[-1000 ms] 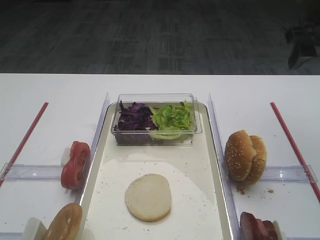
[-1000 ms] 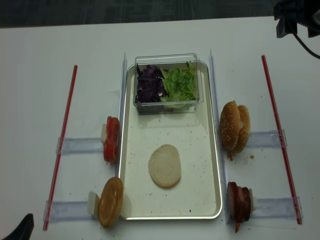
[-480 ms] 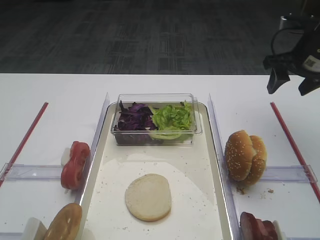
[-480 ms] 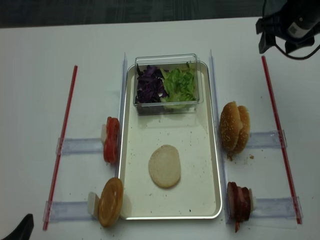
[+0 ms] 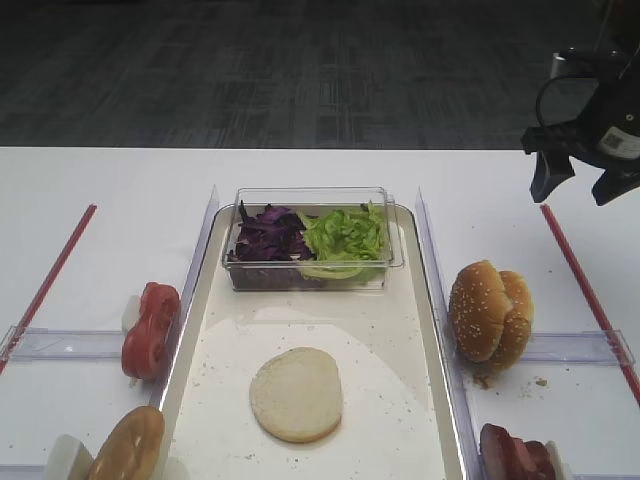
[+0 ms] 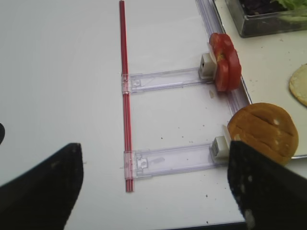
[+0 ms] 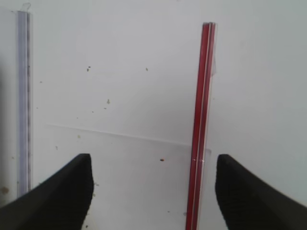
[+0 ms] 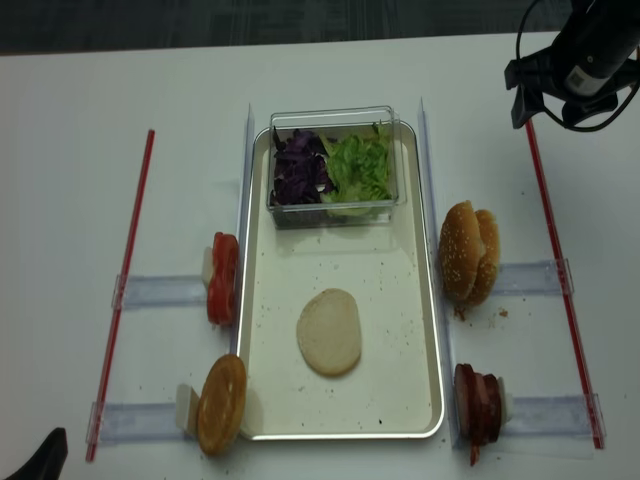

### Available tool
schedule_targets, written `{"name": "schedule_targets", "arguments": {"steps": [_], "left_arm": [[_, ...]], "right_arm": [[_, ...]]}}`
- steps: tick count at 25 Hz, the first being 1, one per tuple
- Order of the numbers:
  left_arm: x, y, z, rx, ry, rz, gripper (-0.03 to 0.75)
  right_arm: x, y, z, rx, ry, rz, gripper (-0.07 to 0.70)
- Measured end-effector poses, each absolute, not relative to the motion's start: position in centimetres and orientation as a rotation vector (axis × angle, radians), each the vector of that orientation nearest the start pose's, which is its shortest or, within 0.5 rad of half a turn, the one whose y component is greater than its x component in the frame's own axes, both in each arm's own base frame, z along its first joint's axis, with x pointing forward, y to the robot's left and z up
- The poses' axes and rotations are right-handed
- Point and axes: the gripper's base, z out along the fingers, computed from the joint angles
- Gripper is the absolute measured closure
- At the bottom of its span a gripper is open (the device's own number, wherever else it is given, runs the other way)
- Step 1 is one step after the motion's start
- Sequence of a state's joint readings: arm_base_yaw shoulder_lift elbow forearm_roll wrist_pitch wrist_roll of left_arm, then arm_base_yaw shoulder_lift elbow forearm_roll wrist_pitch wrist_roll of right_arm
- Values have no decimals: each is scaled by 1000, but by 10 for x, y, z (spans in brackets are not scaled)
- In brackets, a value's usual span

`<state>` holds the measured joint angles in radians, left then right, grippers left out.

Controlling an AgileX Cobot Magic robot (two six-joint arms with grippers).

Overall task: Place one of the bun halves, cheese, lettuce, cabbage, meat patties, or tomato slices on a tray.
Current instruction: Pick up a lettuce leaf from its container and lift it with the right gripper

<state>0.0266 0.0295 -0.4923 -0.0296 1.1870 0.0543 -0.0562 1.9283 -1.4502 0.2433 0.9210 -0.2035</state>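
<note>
A big cream-white tray (image 5: 420, 330) with a shiny rim sits in the middle of the white table (image 5: 100, 200). One flat pale round bun half (image 5: 296, 394) already lies on the tray. At the far end of the tray stands a small clear plastic tub (image 5: 310, 238). Inside it are dark purple cabbage shreds (image 5: 268, 236) and bright green crinkly lettuce (image 5: 345, 234), side by side.

The other food waits off the tray, held upright in clear side rails. Shiny red tomato slices (image 5: 149, 328) and a golden-brown bun half (image 5: 127, 447) are on the left. Sesame bun halves (image 5: 489, 314) and dark brown meat patties (image 5: 515, 454) are on the right.

The right claw (image 5: 582, 178) hangs low over the far right of the table, above a thin red strip (image 7: 200, 129). Its two fingers are wide apart and hold nothing. It is well apart from all the food. The left claw (image 6: 153, 187) is over the near left of the table, also with its fingers apart and empty.

I think the right claw is about to go for a piece of food. The sesame buns and the meat are on its side. To do it well, it should come down with a finger on each side of just one piece. It should squeeze softly so the food does not squash. Then it should lift straight up, so the pieces beside it do not tip over.
</note>
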Motion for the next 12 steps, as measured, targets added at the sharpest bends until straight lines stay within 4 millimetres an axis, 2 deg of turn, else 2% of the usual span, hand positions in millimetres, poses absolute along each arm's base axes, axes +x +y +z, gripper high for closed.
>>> {"name": "schedule_targets", "arguments": {"steps": [12], "left_arm": [[-6, -3, 266, 34, 2207, 9, 151]], "right_arm": [[400, -5, 213, -40, 2846, 253, 89]]}}
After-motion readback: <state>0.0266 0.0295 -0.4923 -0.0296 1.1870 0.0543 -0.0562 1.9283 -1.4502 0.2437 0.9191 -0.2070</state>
